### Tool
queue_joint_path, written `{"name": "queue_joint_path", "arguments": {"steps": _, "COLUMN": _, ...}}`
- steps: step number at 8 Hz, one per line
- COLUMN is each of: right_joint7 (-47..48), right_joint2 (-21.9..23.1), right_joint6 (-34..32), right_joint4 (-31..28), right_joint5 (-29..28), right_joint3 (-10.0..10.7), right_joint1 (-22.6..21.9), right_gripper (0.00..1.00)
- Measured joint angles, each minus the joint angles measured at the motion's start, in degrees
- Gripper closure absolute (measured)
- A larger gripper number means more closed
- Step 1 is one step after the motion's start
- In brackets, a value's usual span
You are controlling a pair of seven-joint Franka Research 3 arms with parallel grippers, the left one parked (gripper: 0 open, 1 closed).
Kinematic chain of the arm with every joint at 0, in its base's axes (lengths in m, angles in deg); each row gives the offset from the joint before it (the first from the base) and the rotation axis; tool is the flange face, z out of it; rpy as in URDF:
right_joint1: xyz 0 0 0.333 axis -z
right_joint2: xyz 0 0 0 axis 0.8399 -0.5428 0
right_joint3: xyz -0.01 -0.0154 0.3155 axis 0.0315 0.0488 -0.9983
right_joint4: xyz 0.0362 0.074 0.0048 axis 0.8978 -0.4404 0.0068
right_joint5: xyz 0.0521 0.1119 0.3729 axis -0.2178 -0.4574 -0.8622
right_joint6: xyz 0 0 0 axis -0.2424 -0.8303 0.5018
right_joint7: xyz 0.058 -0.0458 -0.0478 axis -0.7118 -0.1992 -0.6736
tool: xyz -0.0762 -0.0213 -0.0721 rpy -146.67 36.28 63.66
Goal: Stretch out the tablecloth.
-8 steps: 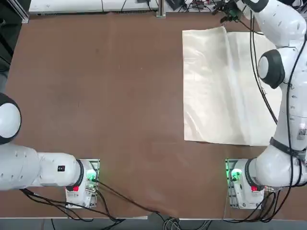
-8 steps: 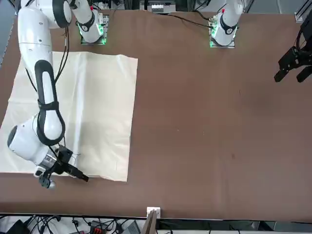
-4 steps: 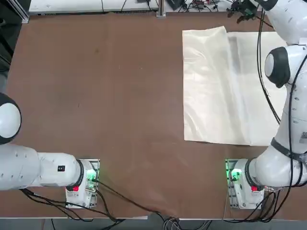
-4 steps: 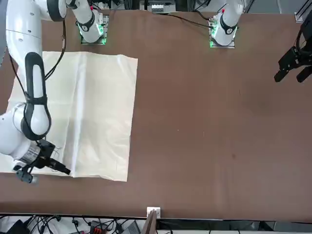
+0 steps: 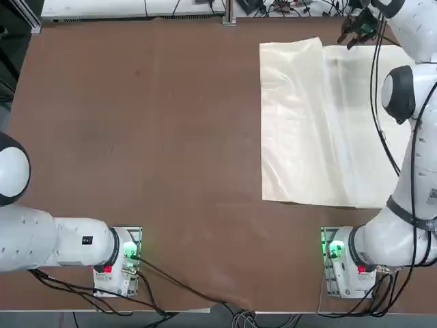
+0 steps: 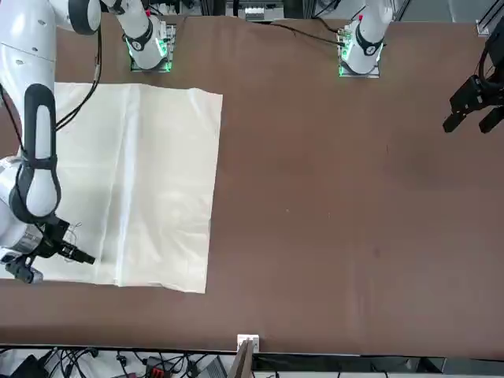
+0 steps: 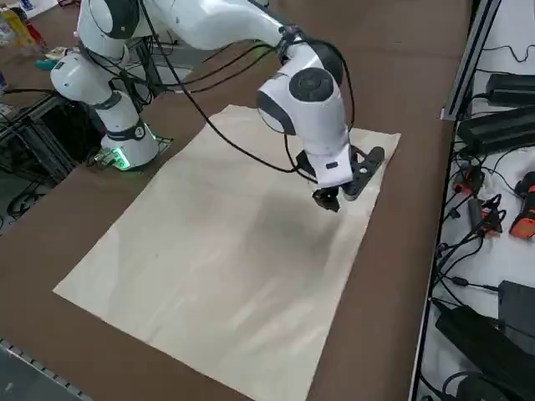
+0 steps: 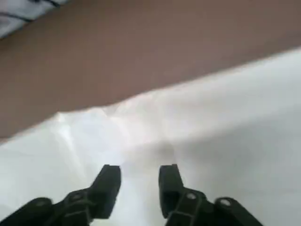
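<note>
Tablecloth (image 5: 321,123): folded, tabletop's far right corner. Right hand (image 8: 139,186): part-open, empty, above far edge. Risk: pinching both layers, no unfolding.

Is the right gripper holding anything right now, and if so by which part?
Nothing is held. The right gripper hangs over the tablecloth near its far edge, with a bare gap between its fingers.

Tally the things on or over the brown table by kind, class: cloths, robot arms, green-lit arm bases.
Tablecloth: 1
Robot arms: 2, one being the right arm, whose right gripper hovers over the cloth
Green-lit arm bases: 2
Total: 5
</note>
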Motion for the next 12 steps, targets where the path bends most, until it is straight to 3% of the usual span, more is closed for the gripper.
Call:
{"name": "queue_joint_path", "arguments": {"steps": 1, "right_joint7": 0.00, "right_joint2": -0.52, "right_joint6": 1.31, "right_joint4": -2.18, "right_joint5": 0.01, "right_joint3": -0.14, "right_joint1": -1.20, "right_gripper": 0.72}}
{"name": "queue_joint_path", "arguments": {"steps": 4, "right_joint7": -0.06, "right_joint2": -2.05, "right_joint6": 5.83, "right_joint4": -5.82, "right_joint5": 0.08, "right_joint3": -0.42, "right_joint1": -4.38, "right_gripper": 0.84}}
{"name": "queue_joint_path", "arguments": {"steps": 8, "right_joint7": 0.57, "right_joint2": -2.62, "right_joint6": 12.17, "right_joint4": -8.18, "right_joint5": 0.22, "right_joint3": -0.33, "right_joint1": -9.00, "right_gripper": 0.89}}
{"name": "queue_joint_path", "arguments": {"steps": 12, "right_joint7": 3.82, "right_joint2": -2.63, "right_joint6": 13.59, "right_joint4": -8.41, "right_joint5": -0.18, "right_joint3": -0.31, "right_joint1": -12.24, "right_gripper": 0.89}}
